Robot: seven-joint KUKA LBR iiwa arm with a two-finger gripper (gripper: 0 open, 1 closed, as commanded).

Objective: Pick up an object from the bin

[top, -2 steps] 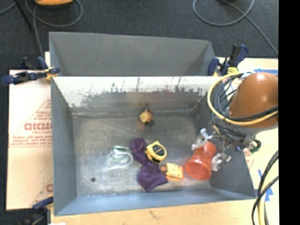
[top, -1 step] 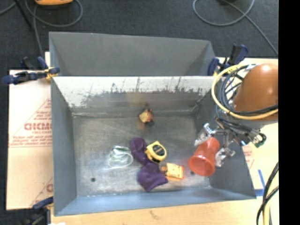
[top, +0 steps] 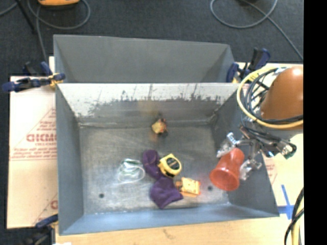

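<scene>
My gripper (top: pixel 236 158) is at the bin's right side, over the sloping right wall. Its two metal fingers (top: pixel 225 148) sit on either side of a red plastic cup (top: pixel 226 174), and they are shut on it. The cup is tilted, its open mouth facing down and to the left, just above the bin floor's right edge. A small tan block (top: pixel 190 187) is the nearest loose thing, on the floor to the cup's left.
Left of the block are a purple cloth (top: pixel 162 190) and a yellow tape measure (top: pixel 170 165). A clear plastic piece (top: pixel 130 170) lies further left. One small brown and yellow thing (top: pixel 159 127) rests near the back wall. The arm's orange dome and cables hang over the right rim.
</scene>
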